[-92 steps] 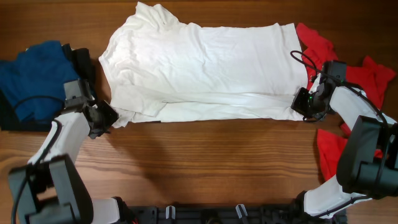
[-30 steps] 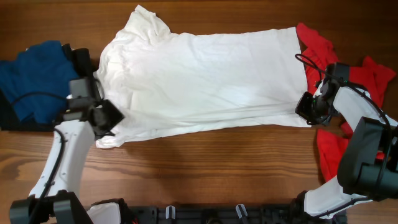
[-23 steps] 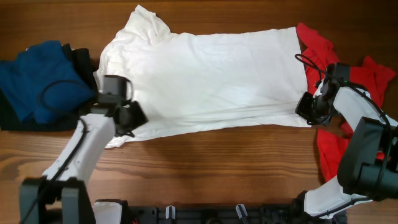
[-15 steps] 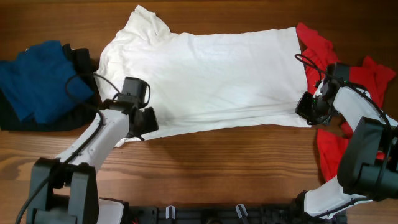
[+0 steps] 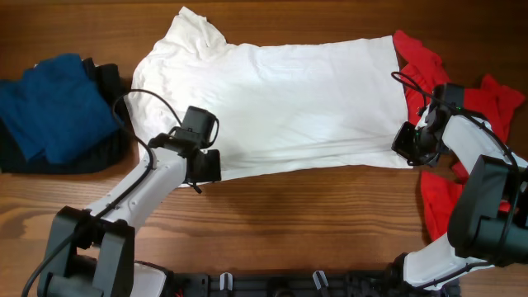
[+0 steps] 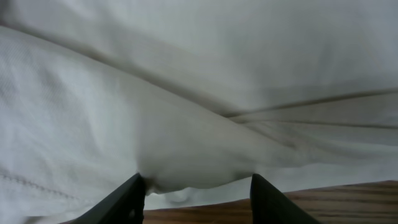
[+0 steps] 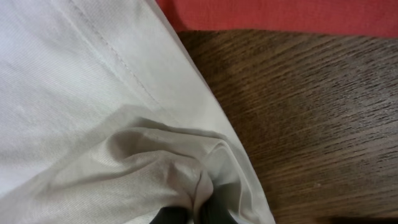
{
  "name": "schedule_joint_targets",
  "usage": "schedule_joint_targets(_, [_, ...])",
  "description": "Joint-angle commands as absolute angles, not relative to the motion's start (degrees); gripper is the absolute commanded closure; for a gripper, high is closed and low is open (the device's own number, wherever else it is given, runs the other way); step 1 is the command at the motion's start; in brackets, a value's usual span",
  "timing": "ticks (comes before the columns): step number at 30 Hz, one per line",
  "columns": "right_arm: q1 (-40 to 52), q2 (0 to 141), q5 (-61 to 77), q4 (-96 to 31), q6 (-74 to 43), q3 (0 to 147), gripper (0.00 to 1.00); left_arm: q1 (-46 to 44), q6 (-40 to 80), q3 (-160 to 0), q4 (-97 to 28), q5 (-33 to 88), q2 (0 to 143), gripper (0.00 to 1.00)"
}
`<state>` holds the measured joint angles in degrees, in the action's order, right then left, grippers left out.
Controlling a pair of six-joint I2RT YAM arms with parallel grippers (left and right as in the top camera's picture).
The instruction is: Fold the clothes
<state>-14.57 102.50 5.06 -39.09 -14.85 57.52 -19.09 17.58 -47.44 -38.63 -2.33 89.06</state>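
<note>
The left gripper point(image 5: 204, 167) is part open at the white T-shirt point(image 5: 280, 99). In the wrist view its 2 fingers point(image 6: 132, 200) stand part-way apart with a thick bulge of white cloth bunched between them, and a strip of wooden bench point(image 5: 313, 223) shows just beneath the fabric's edge. The gripper sits on the near-left edge of the shirt, with the cloth there doubled over on itself. From that gripper the shirt spreads away and to the right, laid sideways across the bench. Its neck and 1 sleeve lie beyond the gripper, and its hem is far off to the right.

The right gripper point(image 5: 407, 142) is clenched on the near corner of that hem. Its wrist view shows wrinkled white cloth gathered into the dark fingertips at the bottom of the frame, the stitched hem running up past them, and bare wood just to the right.

A red garment point(image 5: 417, 58) lies crumpled just beyond and outside the right gripper, touching the shirt's hem, with more red cloth nearer the arm's base. Well to the left of the left gripper, a blue garment point(image 5: 54, 103) lies heaped on a black garment point(image 5: 99, 153), apart from the shirt.
</note>
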Motion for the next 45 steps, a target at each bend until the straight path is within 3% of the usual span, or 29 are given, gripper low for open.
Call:
schedule_joint_targets(1, [-15.0,102.4,4.8,-38.8,-13.9,56.4,0.94,-20.0,16.2,-47.9,-38.1,-7.9,90.2,0.46])
schedule_joint_targets(8, [-15.0,102.4,4.8,-39.0,-13.9,56.4,0.94,-20.1,16.2,-47.9,-35.4,-8.2,93.2,0.55])
schedule_joint_targets(9, [-15.0,102.4,4.8,-39.1,-13.8,56.4,0.94,-20.1,16.2,-47.9,-35.3,-8.3,93.4,0.59])
schedule_joint_targets(12, [-15.0,102.4,4.8,-39.1,-13.9,56.4,0.94,-20.1,16.3,-47.9,-35.3,-9.9,93.4,0.9])
schedule_joint_targets(14, [-15.0,102.4,4.8,-39.1,-13.9,56.4,0.94,-20.1,16.3,-48.0,-35.3,-12.2,92.9,0.96])
schedule_joint_targets(23, [-15.0,102.4,6.9,-38.5,-13.8,57.0,0.96,-20.0,16.4,-50.0,-31.8,-15.7,91.3,0.96])
schedule_joint_targets(32, [-15.0,102.3,7.1,-42.2,-13.5,61.9,0.95,-20.0,16.9,-50.0,-29.1,-15.7,91.3,0.9])
schedule_joint_targets(39, [-15.0,102.3,7.1,-42.5,-12.0,62.0,0.96,-20.0,16.9,-50.0,-31.1,-15.8,91.4,0.76])
schedule_joint_targets(45, [-15.0,102.3,7.8,-42.3,-12.0,62.0,0.96,-20.0,16.9,-49.9,-31.5,-16.2,91.4,0.78])
